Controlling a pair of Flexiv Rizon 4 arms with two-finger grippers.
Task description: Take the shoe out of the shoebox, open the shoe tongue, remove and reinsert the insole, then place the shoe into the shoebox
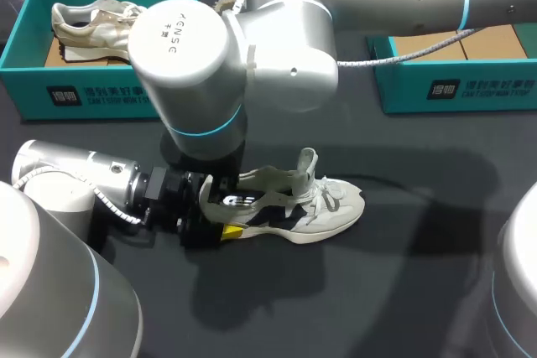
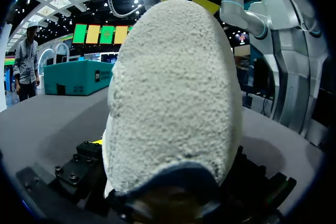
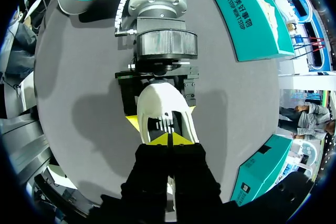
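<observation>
A white sneaker (image 1: 323,205) with dark side panels stands upright on the dark table, its tongue (image 1: 308,163) raised. My left gripper (image 1: 230,214) comes in low from the left, its yellow-tipped fingers wide apart and pressed on both sides of the heel. In the left wrist view the sneaker's fuzzy off-white heel (image 2: 173,93) fills the middle. In the right wrist view my right gripper (image 3: 170,139) hangs above the sneaker (image 3: 160,103), tips together over its opening. I cannot tell whether they pinch anything. In the head view my right arm's big joint (image 1: 193,56) hides that gripper.
A teal shoebox (image 1: 101,94) at the back left holds a beige shoe (image 1: 88,23). A second teal box (image 1: 457,85) with brown cardboard inside stands at the back right. Bare dark table lies in front of and to the right of the sneaker.
</observation>
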